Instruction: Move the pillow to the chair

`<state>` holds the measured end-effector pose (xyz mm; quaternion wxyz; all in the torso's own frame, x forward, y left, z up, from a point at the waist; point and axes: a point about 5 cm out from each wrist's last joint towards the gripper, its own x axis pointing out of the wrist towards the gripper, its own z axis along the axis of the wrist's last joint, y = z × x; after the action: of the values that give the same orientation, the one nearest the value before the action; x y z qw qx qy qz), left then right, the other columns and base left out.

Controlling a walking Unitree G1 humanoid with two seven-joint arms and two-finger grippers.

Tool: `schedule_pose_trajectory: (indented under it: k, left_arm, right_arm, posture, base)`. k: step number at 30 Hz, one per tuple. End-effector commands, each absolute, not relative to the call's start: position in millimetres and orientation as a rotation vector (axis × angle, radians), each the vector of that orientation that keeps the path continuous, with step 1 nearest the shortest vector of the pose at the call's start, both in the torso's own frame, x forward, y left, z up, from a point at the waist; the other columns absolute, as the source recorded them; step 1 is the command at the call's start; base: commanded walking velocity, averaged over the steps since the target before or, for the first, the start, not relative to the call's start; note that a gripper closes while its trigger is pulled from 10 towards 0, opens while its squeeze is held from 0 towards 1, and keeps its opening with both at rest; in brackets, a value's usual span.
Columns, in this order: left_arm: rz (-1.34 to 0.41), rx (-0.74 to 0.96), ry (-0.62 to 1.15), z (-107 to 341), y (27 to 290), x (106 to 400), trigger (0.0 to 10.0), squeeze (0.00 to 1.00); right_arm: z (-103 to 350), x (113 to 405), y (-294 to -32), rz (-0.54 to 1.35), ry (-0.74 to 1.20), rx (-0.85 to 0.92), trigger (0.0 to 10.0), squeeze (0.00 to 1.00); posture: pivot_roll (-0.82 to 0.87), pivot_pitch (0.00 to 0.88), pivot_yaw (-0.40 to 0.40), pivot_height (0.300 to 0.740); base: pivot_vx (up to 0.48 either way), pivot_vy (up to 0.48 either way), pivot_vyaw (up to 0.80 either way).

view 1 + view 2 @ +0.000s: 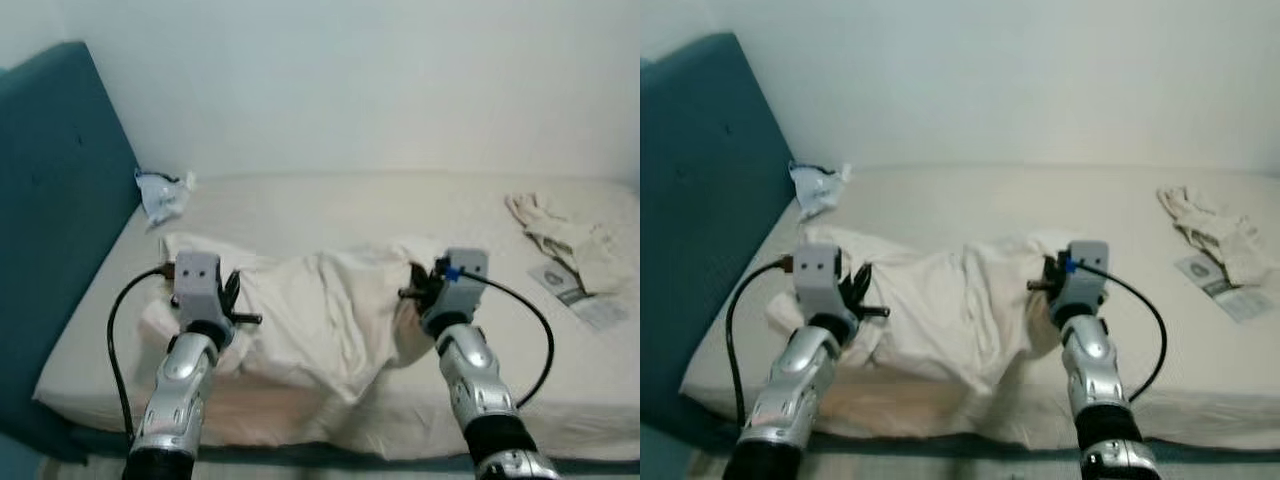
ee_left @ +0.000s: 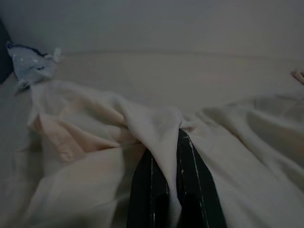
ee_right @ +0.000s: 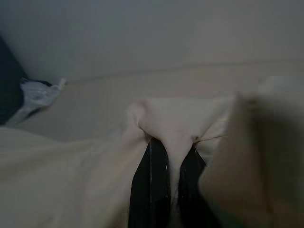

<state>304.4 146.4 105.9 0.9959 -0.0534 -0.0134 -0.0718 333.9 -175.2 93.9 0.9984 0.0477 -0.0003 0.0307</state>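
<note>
Above the bed hangs the pillow (image 1: 320,310); left claw (image 2: 166,190) and right claw (image 3: 172,183) pinch its folds, fingertips hidden.

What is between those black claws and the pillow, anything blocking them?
Nothing visible. The left gripper and right gripper each already pinch a fold of the pillow, which hangs above the bed.

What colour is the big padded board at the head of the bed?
Teal blue headboard, clearest in the left eye view.
</note>
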Motion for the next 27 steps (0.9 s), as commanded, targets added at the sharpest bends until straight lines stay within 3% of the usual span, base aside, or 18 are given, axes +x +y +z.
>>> schedule_pose_trajectory:
  k: [1,12,18,27]
  left_arm:
    - [-0.18,-0.099,-0.077,117.9,141.9,306.4,10.0,0.0]
    - [-0.209,-0.041,-0.061,117.7,136.7,306.5,10.0,0.0]
    - [-0.203,-0.04,-0.047,116.6,135.6,307.3,10.0,0.0]
    - [-0.148,-0.06,-0.025,111.2,141.4,307.4,10.0,0.0]
  right_arm:
    - [103.6,336.6,-166.5,0.1,-0.051,0.1,10.0,0.0]
    - [100.0,334.1,-167.7,0.093,-0.043,0.114,10.0,0.0]
    - [98.5,333.3,-168.3,0.089,-0.037,0.115,10.0,0.0]
    - [98.0,333.7,-162.0,0.131,-0.02,0.058,10.0,0.0]
  posture:
    - [0.03,0.039,0.029,0.74]
    - [0.03,0.045,0.04,0.74]
    - [0.03,0.048,0.041,0.74]
    - [0.03,0.051,0.031,0.74]
  base:
    - [0.0,0.0,0.0]
    - [0.0,0.0,0.0]
    - [0.0,-0.422,0.0]
    - [0.0,0.0,0.0]
